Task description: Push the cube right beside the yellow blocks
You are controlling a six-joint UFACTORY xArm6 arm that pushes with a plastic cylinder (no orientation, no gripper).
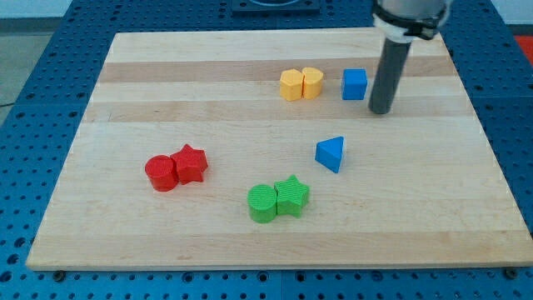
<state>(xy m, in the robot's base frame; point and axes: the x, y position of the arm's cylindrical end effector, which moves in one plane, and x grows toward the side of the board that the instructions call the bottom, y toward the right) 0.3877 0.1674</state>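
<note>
1. You have no hand on this rig, so nothing opens, closes or is held; the working end is my tip [381, 109], the foot of a dark rod resting on the wooden bench [166, 92].
2. The blue cube [355, 84] sits just to the view's left of my tip, with a narrow gap between them; contact is not evident.
3. Beyond the cube from my tip, further to the view's left, stand the two yellow blocks [301, 83], touching each other. A small gap separates them from the cube.
4. Handling, as a judgement: the cube looks small, rigid and light, and should slide readily on the smooth wood. Press on the middle of its face nearest my tip; an off-centre push is likely to turn it.
5. Too firm a push could shunt the yellow pair along.
6. Well below my tip in the view lie a blue wedge [331, 153], a green pair [277, 200] and a red pair [176, 168], clear of the path.
7. The rod's upper part is cut off at the view's top. The yellow blocks' exact shapes are hard to make out.
</note>
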